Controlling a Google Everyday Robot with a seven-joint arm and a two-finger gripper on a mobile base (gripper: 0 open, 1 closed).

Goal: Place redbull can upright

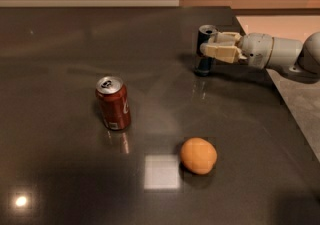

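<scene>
A: Where does the redbull can (pixel 203 67), the slim blue-and-silver metal drink can, stand?

B: At about two o'clock on the dark, glossy worktop (pixel 75 44), near its far right corner. It stands upright with its silver top facing up.

A: And the end effector (pixel 212 51)?

B: Its cream-coloured fingers come in from three o'clock and sit open around the redbull can's middle. Behind them a pale grey, rounded arm (pixel 272 51) runs off the right edge, so the rest of it is cut off.

A: Can any brand be read on that can?

B: No. The fingers cover the middle band, and only the rim and the dark lower part show. No lettering can be made out there.

A: What else sits on the worktop?

B: An upright red metal soda can (pixel 114 104) stands just left of centre, at about nine o'clock, with its pull tab showing on the silver lid. There is a white mark on its side and a pale patch near the base, neither legible. A round orange fruit (pixel 199 155) lies at about five o'clock, well apart from both cans. Just beside it, on the left, there is a bright square reflection (pixel 161 171).
</scene>
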